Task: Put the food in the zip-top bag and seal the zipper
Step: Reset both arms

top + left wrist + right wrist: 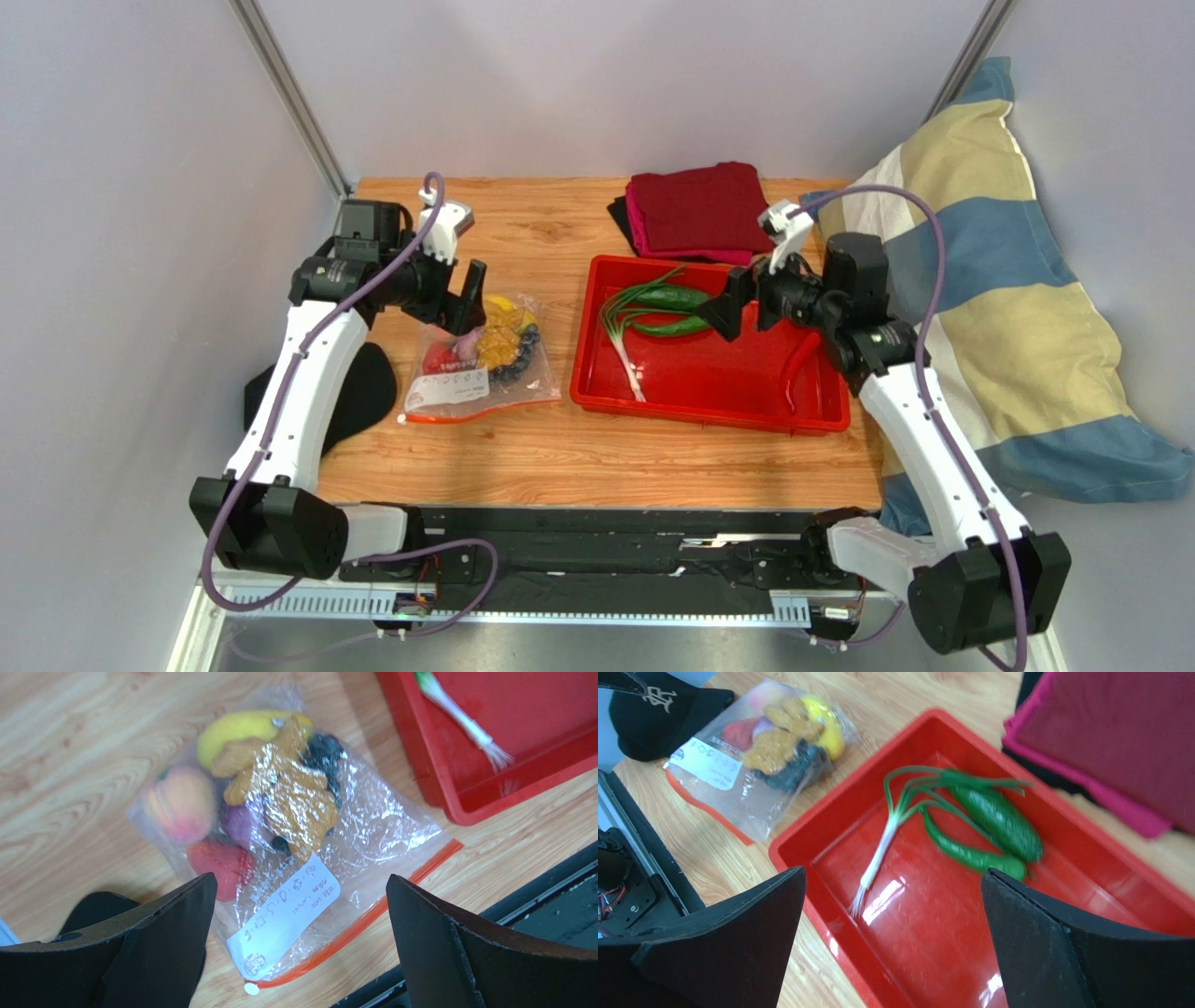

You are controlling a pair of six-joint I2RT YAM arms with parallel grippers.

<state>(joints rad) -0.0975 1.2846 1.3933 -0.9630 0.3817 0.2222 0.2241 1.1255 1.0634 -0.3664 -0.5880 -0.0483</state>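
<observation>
The zip-top bag (pixel 477 367) lies flat on the wooden table, left of the red tray. The food is inside it: peach (pixel 181 803), yellow oval fruit (pixel 238 726), knobbly yellow piece (pixel 288 791), grape bunch (pixel 323 752), purple onion (pixel 242 824), red piece (pixel 217 864). The zipper (pixel 372 917) runs along the bag's near edge, below the white label (pixel 284 913); I cannot tell if it is sealed. My left gripper (pixel 474 301) is open and empty above the bag (pixel 300 882). My right gripper (pixel 730 308) is open and empty over the tray (pixel 892 875). The bag also shows in the right wrist view (pixel 752 749).
The red tray (pixel 701 409) holds a green onion (pixel 885 847) and green vegetables (pixel 997 822). A folded dark red cloth (pixel 701 207) lies behind the tray. A striped pillow (pixel 1010 308) is at the right. A black cap (pixel 358 392) lies at the table's left edge.
</observation>
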